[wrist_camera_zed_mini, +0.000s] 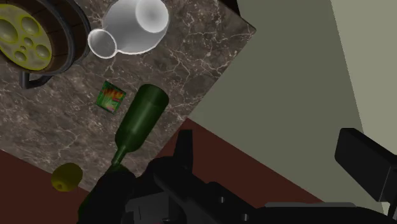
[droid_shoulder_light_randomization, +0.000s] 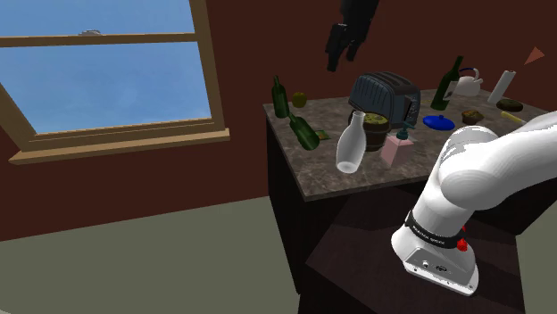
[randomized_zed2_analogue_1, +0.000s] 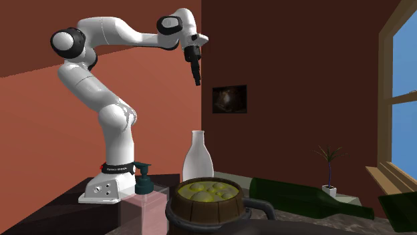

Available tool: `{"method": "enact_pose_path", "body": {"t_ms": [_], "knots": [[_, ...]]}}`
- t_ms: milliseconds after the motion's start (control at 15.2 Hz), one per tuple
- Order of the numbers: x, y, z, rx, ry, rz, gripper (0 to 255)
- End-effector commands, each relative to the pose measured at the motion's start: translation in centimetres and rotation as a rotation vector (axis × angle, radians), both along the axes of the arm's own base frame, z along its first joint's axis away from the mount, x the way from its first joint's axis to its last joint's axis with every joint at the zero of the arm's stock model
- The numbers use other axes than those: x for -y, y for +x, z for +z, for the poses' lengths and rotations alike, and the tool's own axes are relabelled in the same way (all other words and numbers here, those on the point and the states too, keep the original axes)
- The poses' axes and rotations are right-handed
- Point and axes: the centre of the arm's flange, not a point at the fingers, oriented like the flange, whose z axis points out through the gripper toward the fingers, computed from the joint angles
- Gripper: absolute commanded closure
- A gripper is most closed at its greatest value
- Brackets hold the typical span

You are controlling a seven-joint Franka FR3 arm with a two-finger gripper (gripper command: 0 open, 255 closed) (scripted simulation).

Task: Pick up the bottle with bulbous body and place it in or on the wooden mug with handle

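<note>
Pincer (randomized_zed2_analogue_1: 196,77) spread wide, empty, high above counter (wrist_camera_zed_mini: 191,70); pale bulbous bottle (randomized_zed2_analogue_1: 198,160) upright beside wooden mug (randomized_zed2_analogue_1: 204,212)

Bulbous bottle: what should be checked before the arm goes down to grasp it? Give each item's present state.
1. Bottle standing upright on the counter: ok.
2. Jaws open and empty: ok.
3. Jaws lined up over the bottle: cannot tell. They are above it in both exterior views, but in the wrist view the bottle lies off to one side of them.
4. Room for the jaws around the bottle: cannot tell. The mug stands close beside it.
5. Mug mouth free to take the bottle: not ok. Yellow-green round pieces fill it.
</note>
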Motion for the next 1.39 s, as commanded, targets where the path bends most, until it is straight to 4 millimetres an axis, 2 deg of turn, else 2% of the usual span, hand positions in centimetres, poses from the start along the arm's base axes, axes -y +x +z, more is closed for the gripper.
{"method": "enact_pose_path", "body": {"t_ms": [0,660,1320], "knots": [[0.0,0.0,0.0,0.000,0.000,0.000,0],[10.7,0.9,-8.4,-0.086,0.055,-0.024,0],[21.0,0.9,-17.4,-0.171,0.109,-0.048,0]]}}
